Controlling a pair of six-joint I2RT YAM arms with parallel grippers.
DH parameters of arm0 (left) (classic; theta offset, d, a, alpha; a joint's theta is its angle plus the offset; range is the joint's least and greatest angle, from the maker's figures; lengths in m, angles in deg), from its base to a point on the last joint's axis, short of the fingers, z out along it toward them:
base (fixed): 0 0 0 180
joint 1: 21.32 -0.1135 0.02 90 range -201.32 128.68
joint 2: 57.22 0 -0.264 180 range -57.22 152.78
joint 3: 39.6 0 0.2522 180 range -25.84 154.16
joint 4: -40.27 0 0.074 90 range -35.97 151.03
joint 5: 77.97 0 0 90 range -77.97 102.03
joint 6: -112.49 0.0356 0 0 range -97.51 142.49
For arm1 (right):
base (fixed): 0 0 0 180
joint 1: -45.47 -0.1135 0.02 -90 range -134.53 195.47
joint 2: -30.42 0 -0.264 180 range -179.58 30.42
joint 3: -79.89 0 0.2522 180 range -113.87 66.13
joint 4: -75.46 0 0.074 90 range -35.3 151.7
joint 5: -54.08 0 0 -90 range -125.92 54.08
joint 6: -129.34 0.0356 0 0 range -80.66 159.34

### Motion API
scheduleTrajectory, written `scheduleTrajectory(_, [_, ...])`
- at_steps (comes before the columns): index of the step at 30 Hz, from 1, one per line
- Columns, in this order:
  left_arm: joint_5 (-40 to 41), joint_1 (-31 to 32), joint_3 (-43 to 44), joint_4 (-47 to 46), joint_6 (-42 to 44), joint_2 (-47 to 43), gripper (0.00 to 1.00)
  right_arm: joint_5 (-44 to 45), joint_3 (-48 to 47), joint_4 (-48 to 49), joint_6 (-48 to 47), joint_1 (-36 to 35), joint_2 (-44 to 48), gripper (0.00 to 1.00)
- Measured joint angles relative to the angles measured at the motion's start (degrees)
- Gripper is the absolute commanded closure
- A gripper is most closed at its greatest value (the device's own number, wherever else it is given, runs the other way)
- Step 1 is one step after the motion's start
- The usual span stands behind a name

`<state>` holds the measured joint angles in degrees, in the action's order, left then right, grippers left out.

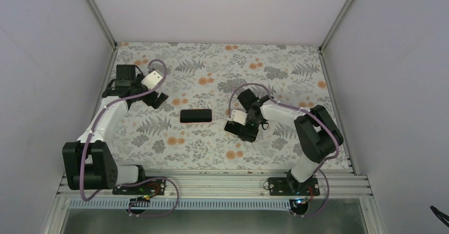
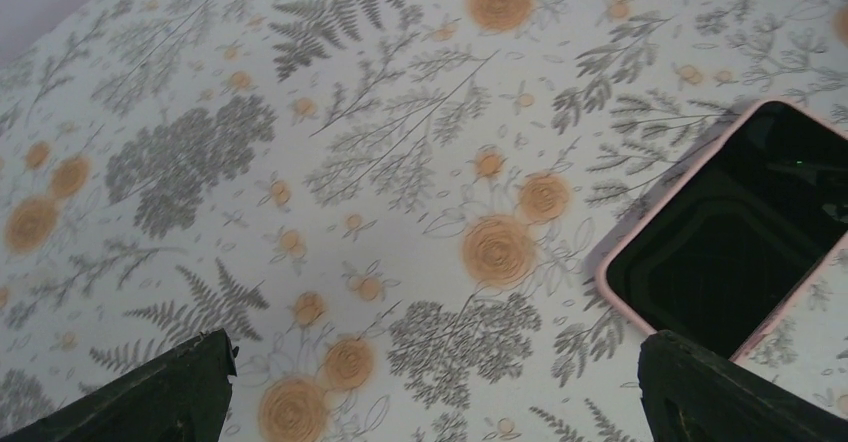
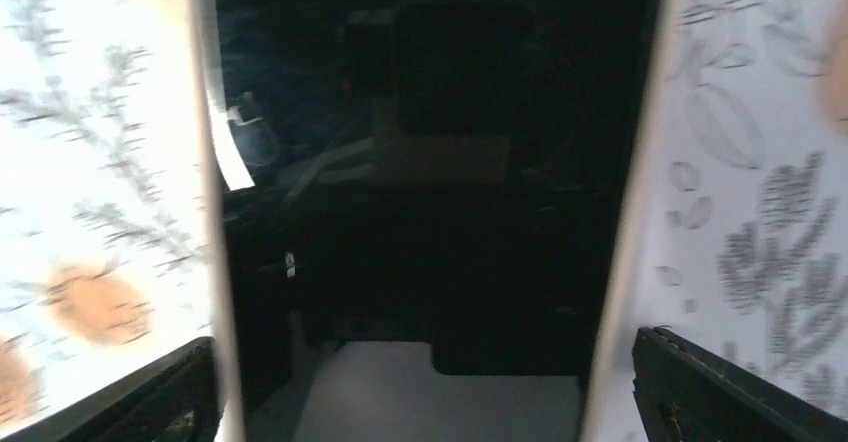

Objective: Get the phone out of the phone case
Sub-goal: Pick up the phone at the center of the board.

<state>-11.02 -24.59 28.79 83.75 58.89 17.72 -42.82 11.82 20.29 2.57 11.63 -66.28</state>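
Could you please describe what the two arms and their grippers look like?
Both the left arm and the right arm have white links between bulky black joint housings, with a mauve cable looping along each. The left gripper and right gripper are black with a white block at the wrist. Their fingertips look dark and wedge-shaped.

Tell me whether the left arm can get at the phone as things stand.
Probably yes. The left gripper is open and sits just left of the phone, with only patterned table between them. The right gripper is on the phone's far side, not in the way.
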Motion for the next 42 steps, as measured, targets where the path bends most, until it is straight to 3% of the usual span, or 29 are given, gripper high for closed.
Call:
scheduleTrajectory(6, [1.57, 3.91, 2.38, 2.29, -0.98, 0.00, 0.00, 2.84, 1.01, 2.80, 1.84, -0.33, -0.37, 0.23])
scheduleTrajectory(13, [-0.04, 5.90, 6.88, 5.70, -2.05, 0.98, 0.00, 2.91, 1.62, 3.87, 2.38, -0.57, 0.92, 0.28])
scheduleTrajectory(20, [-10.40, 10.01, 16.85, 16.48, -1.18, 9.57, 0.00, 7.13, 3.37, 5.97, 2.25, -0.72, 4.76, 0.36])
scheduleTrajectory(25, [-18.86, 14.27, 28.41, 27.71, 0.46, 19.06, 0.00, 11.39, 1.25, 7.87, 1.86, -1.88, 8.09, 0.35])
scheduleTrajectory(33, [-25.42, 19.32, 41.31, 39.98, -0.24, 31.50, 0.00, 15.93, -6.08, 13.22, 0.55, -4.81, 8.72, 0.37])
scheduleTrajectory(42, [-27.82, 19.89, 45.53, 43.50, -3.96, 39.01, 0.00, 19.28, -13.38, 14.91, -0.96, -9.38, 6.88, 0.34])
